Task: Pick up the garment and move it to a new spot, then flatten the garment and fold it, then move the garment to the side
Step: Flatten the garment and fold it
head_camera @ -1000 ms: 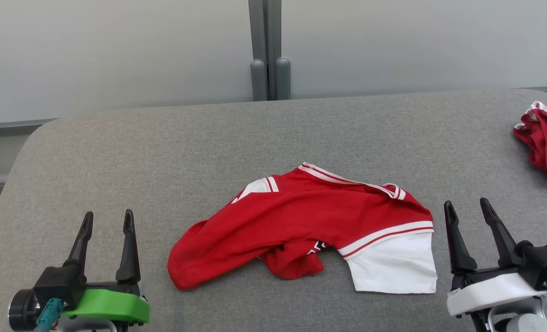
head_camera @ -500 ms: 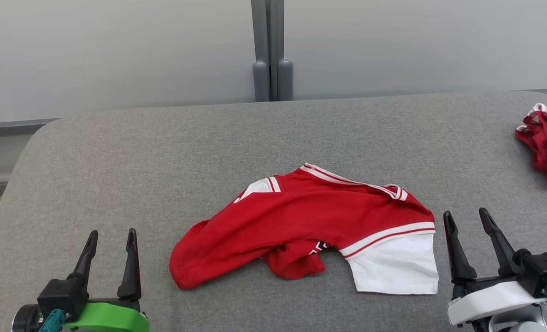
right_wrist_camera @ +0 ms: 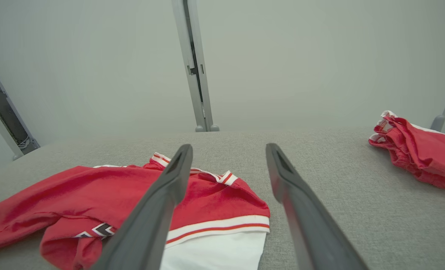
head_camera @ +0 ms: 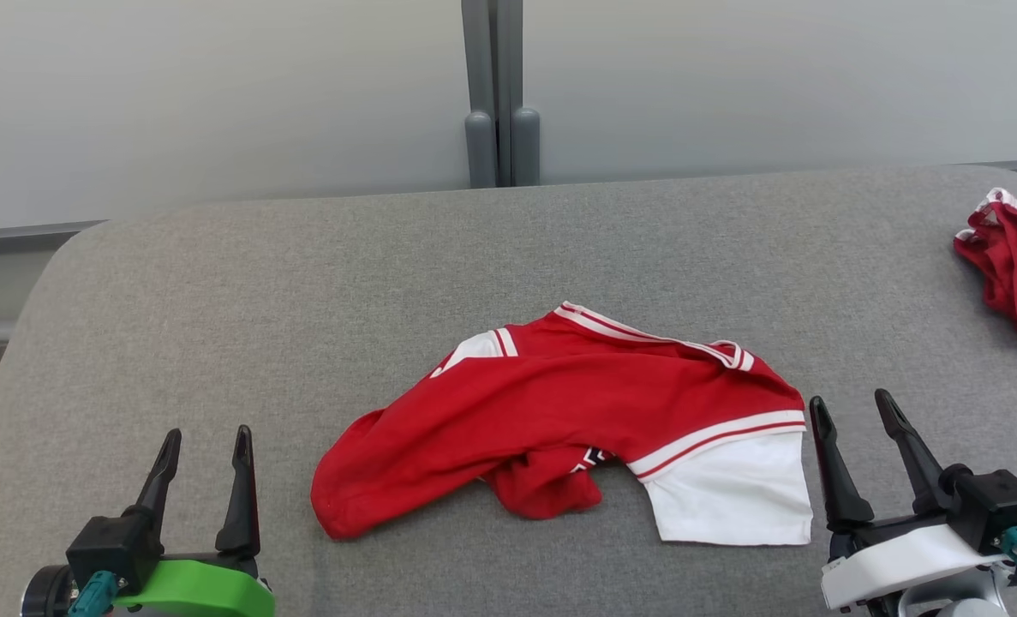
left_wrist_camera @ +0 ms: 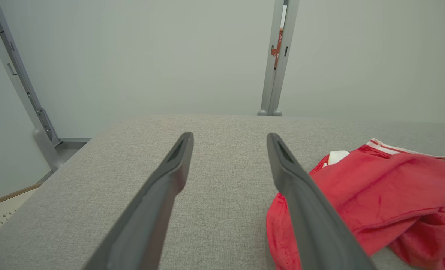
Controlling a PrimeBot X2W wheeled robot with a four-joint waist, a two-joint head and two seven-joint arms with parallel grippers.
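Note:
The garment (head_camera: pixel 559 411), a red shirt with white sleeves and striped trim, lies crumpled in the middle of the grey padded table (head_camera: pixel 302 274). My left gripper (head_camera: pixel 206 433) stands open at the near left, a short way left of the garment's red end, holding nothing. In the left wrist view the left gripper (left_wrist_camera: pixel 229 137) points over bare fabric, with the garment (left_wrist_camera: pixel 376 187) to its right. My right gripper (head_camera: pixel 851 399) stands open just right of the white sleeve, apart from it. In the right wrist view the right gripper (right_wrist_camera: pixel 228 147) has the garment (right_wrist_camera: pixel 95 195) behind its left finger.
A second red-and-white piece of clothing (head_camera: pixel 1009 266) lies bunched at the table's far right edge, also in the right wrist view as a red heap (right_wrist_camera: pixel 417 153). Grey partition panels with a post (head_camera: pixel 499 103) stand behind the table.
Both grippers have lowered a little. The right one has also shifted a little left, toward the white sleeve. The garment has not moved.

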